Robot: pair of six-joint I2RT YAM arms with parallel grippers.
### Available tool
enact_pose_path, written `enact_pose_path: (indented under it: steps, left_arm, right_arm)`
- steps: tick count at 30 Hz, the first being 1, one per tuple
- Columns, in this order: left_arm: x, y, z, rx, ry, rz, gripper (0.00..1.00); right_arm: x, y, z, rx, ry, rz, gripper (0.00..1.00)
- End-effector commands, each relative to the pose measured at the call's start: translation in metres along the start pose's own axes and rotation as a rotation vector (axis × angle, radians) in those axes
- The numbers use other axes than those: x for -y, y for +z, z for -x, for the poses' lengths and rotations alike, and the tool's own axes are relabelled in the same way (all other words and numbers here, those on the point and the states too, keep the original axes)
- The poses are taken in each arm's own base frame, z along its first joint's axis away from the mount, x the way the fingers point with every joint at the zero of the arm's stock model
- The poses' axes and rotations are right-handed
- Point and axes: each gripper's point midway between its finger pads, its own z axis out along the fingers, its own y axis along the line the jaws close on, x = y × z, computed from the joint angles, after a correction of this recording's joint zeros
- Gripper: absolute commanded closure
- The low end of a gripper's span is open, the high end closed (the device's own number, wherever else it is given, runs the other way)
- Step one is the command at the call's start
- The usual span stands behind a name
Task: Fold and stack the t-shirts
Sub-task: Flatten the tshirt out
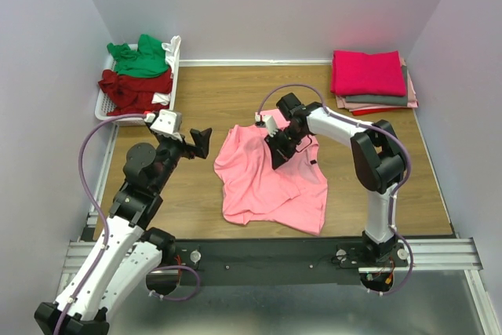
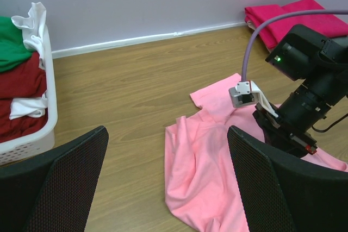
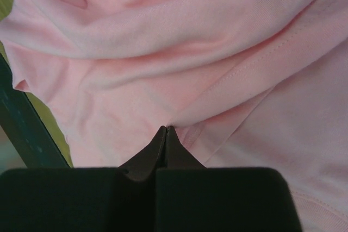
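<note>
A light pink t-shirt (image 1: 267, 186) lies crumpled on the wooden table between the two arms. My right gripper (image 1: 279, 154) is down on the shirt's upper middle, shut, with a fold of the pink cloth (image 3: 163, 52) pinched at its tips (image 3: 166, 129). My left gripper (image 1: 201, 143) hangs open just left of the shirt, above the table and apart from the cloth; its two black fingers (image 2: 60, 183) frame the shirt's left edge (image 2: 201, 172). A green t-shirt (image 1: 141, 59) and a dark red one (image 1: 133, 88) fill the basket. Folded magenta (image 1: 367, 72) and grey (image 1: 376, 100) t-shirts are stacked at the back right.
The white slotted basket (image 1: 174, 76) stands at the back left against the wall, also seen in the left wrist view (image 2: 46, 129). Purple walls close in the table on three sides. The right arm's wrist (image 2: 304, 101) rises over the pink shirt.
</note>
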Motion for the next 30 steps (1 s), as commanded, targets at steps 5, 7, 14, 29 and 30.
enact_pose_path:
  steps: [5,7,14,29,30]
  left_arm:
    - [-0.005,-0.009,0.020,0.077,0.006,0.023,0.03]
    - [-0.006,-0.010,0.021,0.082,0.007,0.028,0.03]
    - [-0.012,-0.017,0.030,0.120,0.003,0.058,0.03]
    - [-0.075,-0.110,0.086,0.441,-0.127,0.422,0.05]
    - [-0.077,-0.120,0.091,0.480,-0.139,0.435,0.06]
  right_arm:
    - [-0.031,-0.009,0.016,0.054,-0.043,0.097,0.99]
    - [-0.039,-0.012,0.020,0.064,-0.059,0.118,1.00]
    - [-0.080,-0.004,0.033,0.047,-0.151,0.182,1.00]
    - [-0.239,0.127,0.100,-0.069,-0.531,0.360,1.00]
    - [-0.258,0.141,0.091,-0.094,-0.561,0.376,0.99]
